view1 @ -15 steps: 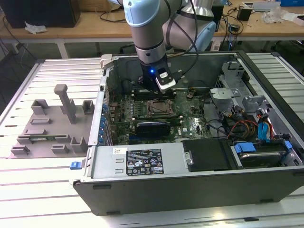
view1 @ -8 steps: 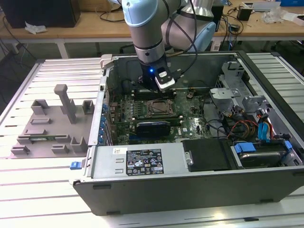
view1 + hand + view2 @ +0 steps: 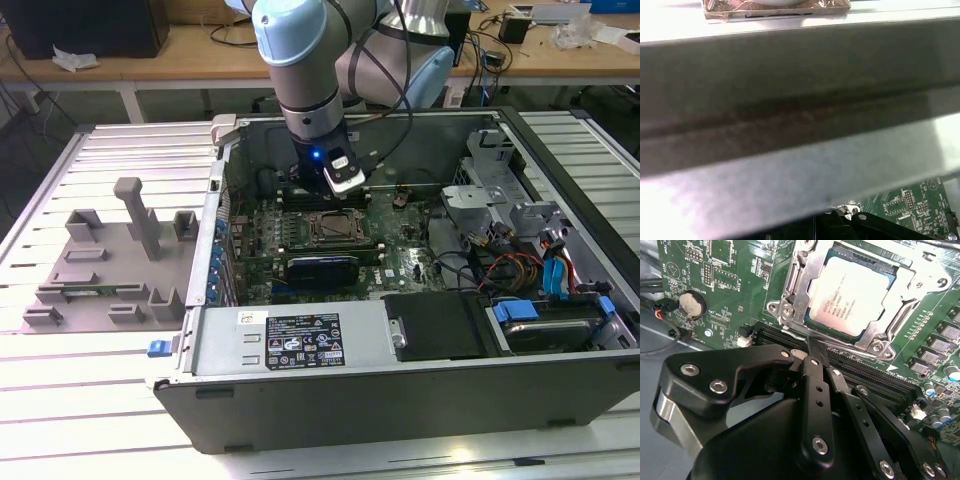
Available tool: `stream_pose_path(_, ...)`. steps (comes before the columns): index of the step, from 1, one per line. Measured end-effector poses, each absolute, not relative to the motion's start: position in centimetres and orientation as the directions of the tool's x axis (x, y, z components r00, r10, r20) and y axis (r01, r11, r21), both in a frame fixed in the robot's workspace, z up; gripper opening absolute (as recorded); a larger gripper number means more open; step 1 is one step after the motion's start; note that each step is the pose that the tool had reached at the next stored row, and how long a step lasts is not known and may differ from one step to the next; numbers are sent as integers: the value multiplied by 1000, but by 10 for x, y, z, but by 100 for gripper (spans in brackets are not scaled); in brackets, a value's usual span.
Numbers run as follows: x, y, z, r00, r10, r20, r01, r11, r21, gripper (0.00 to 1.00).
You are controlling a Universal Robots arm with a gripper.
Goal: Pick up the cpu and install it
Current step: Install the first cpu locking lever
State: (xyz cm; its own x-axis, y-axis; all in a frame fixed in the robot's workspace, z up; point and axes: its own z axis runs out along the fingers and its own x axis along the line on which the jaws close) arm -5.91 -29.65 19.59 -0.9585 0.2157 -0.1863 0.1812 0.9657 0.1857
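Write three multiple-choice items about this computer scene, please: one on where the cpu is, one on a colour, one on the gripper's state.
1. Where is the cpu?
A. Between the gripper's fingers
B. In the metal-framed socket
C. On the grey tray outside the case

2. What colour is the circuit board around the socket?
A. Red
B. White
C. Green

3. How is the gripper?
A. Shut, holding nothing
B. Wide open
C. Shut on the cpu

Answers:
1 B: in the second wrist view the cpu lies inside the socket.
2 C: the circuit board is green.
3 A: the gripper has its fingers together beside the socket, with nothing between them.
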Motion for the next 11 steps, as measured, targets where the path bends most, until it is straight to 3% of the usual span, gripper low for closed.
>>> stream_pose_path(11, -59, -297, 200, -957, 216, -196, 179, 966, 188, 11)
